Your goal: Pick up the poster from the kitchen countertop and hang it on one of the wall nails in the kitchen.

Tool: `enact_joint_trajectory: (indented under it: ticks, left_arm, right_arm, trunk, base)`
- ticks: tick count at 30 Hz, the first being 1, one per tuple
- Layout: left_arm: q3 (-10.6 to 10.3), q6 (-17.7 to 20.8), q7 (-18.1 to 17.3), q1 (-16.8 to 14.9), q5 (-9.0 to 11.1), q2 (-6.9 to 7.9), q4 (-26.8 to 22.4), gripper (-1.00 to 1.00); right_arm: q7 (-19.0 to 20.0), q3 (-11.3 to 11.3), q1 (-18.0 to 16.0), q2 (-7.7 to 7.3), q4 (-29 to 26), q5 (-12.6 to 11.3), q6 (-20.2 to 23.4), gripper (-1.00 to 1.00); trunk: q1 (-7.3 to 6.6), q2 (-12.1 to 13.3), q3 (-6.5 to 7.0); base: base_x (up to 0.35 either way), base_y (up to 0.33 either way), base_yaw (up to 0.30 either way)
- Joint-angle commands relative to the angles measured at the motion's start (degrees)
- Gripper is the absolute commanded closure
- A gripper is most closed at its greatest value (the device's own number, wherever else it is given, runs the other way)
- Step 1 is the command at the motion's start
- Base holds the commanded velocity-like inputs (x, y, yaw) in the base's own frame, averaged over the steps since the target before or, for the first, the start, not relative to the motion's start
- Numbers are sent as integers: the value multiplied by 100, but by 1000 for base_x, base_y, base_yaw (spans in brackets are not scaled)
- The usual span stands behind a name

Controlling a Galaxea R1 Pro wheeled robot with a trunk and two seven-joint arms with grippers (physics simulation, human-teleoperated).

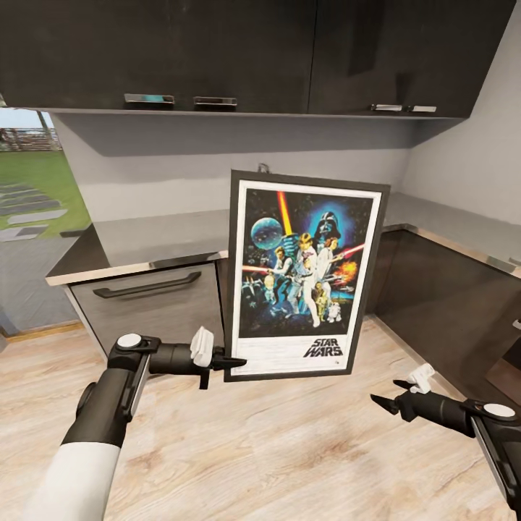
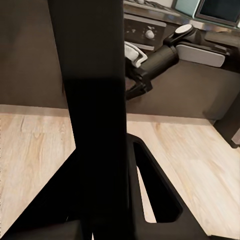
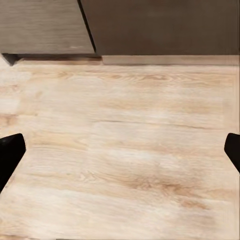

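The poster (image 1: 304,275) stands upright in the air in front of the kitchen countertop (image 1: 159,239), showing colourful Star Wars figures on dark blue. My left gripper (image 1: 230,363) is shut on the lower left edge of its black frame. In the left wrist view the frame edge (image 2: 95,100) runs as a dark bar between the fingers (image 2: 155,195). My right gripper (image 1: 387,393) hangs open and holds nothing, low and to the right of the poster, over the floor. Its fingertips (image 3: 10,155) sit far apart. A small grey loop (image 1: 262,168) pokes up at the poster's top edge. No nail is discernible on the grey wall (image 1: 217,166).
Dark upper cabinets (image 1: 217,51) hang above the countertop. A drawer with a bar handle (image 1: 148,286) lies to the left of the poster, and dark cabinets (image 1: 449,304) line the right side. Light wooden floor (image 1: 275,449) spreads below. A window onto a lawn (image 1: 29,188) is at the far left.
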Motion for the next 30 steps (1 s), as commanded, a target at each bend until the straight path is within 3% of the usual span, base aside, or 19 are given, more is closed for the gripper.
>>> enact_joint_trajectory:
  ticks: [1, 7, 12, 15, 17, 21, 30]
  left_arm:
    - [14, 46, -45, -3, -47, -5, -7, 100]
    - [8, 45, -45, 20, -47, -4, -8, 100]
    - [6, 45, -45, 89, -47, -3, -8, 100]
    - [6, 44, -45, 103, -47, -3, -8, 100]
    - [6, 44, -45, 106, -47, -3, -8, 100]
    - [5, 44, -45, 111, -47, -3, -8, 100]
    - [5, 44, -45, 112, -47, -3, -8, 100]
  right_arm:
    - [173, -11, -26, 1, -8, 32, 34, -100]
    - [677, -4, -294, 0, -3, 23, 39, -100]
    - [1646, -3, -841, 0, 104, 38, 67, -100]
    - [1930, -3, -1076, -10, 242, 43, 73, -100]
    - [2043, -3, -1185, -62, 372, 43, 75, -100]
    - [2529, 1, -1597, -363, 994, 25, 65, -100]
    - [3153, 31, -1885, -475, 1288, 17, 50, -100]
  trunk:
    - [0, -3, -6]
    - [0, -3, -6]
    - [0, -3, -6]
    - [0, -3, -6]
    - [0, -3, -6]
    - [0, -3, -6]
    - [0, -3, -6]
  base:
    - [0, 0, 0]
    - [0, 0, 0]
    - [0, 0, 0]
    - [0, 0, 0]
    - [0, 0, 0]
    - [0, 0, 0]
    - [0, 0, 0]
